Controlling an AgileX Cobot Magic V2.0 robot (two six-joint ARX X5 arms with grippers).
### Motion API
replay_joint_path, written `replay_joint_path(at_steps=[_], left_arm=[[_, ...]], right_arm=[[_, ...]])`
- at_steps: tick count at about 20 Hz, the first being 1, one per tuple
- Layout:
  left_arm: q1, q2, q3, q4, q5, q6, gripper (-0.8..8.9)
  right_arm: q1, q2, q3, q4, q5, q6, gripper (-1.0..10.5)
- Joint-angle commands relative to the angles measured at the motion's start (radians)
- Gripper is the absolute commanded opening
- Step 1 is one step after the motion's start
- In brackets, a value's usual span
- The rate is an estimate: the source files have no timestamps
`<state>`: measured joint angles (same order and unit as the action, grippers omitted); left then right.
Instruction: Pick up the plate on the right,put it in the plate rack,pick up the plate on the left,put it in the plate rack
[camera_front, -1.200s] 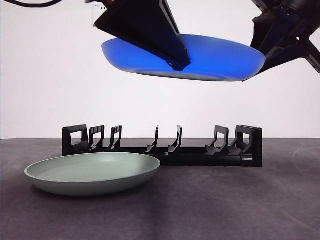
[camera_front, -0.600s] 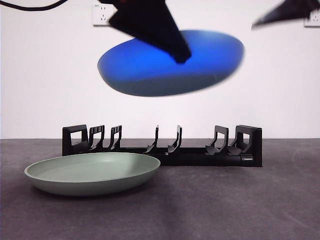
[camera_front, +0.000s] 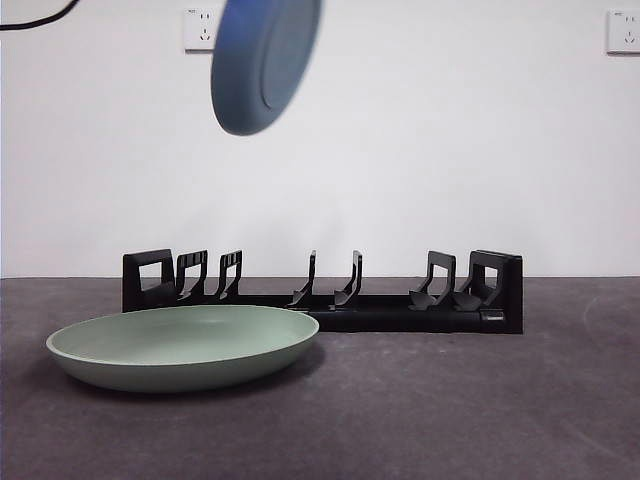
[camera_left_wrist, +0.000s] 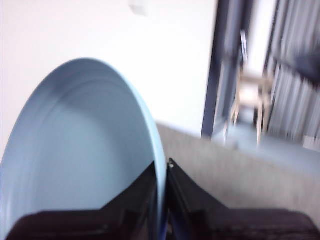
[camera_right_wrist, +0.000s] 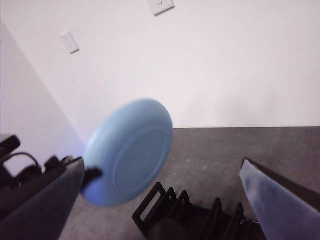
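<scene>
The blue plate (camera_front: 265, 62) hangs high above the left end of the plate rack (camera_front: 322, 291), tipped almost on edge. In the left wrist view my left gripper (camera_left_wrist: 161, 169) is shut on the rim of this blue plate (camera_left_wrist: 85, 150). The right wrist view shows the blue plate (camera_right_wrist: 129, 151) from behind, above the plate rack (camera_right_wrist: 190, 216). My right gripper (camera_right_wrist: 161, 164) stands open and apart from the plate, with nothing between its jaws. The green plate (camera_front: 185, 346) lies flat on the table in front of the rack's left half. No arm shows in the front view.
The dark table (camera_front: 480, 400) runs to a white wall with two sockets (camera_front: 203, 28) (camera_front: 622, 30). The rack's prongs stand upright with nothing in them. The left arm's dark body (camera_right_wrist: 25, 175) shows at one side of the right wrist view.
The blue plate has swung from lying flat to nearly on edge and moved up and left. The right gripper has let go of it. Both arms have left the front view.
</scene>
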<state>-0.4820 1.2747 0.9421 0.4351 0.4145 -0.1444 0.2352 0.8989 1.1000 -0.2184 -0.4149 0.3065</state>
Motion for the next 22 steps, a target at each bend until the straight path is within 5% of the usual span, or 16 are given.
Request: replay_joint_path(at_steps=[1, 6, 10, 22], left_arm=[[0.079, 0.055, -0.005, 0.100, 0.072, -0.251, -0.09], [0.161, 0.176, -0.005, 0.233, 0.093, -0.409, -0.09], [0.202, 0.253, -0.005, 0.282, 0.106, -0.459, -0.09], [0.236, 0.295, -0.005, 0.251, 0.070, -0.437, -0.09]], right_arm=[[0.000, 0.002, -0.002, -0.001, 0.002, 0.009, 5.3], [0.000, 0.011, -0.002, -0.017, 0.003, 0.008, 5.3], [0.000, 0.019, -0.002, -0.047, 0.004, -0.002, 5.3], [0.000, 0.048, -0.002, -0.068, 0.007, -0.027, 5.3]])
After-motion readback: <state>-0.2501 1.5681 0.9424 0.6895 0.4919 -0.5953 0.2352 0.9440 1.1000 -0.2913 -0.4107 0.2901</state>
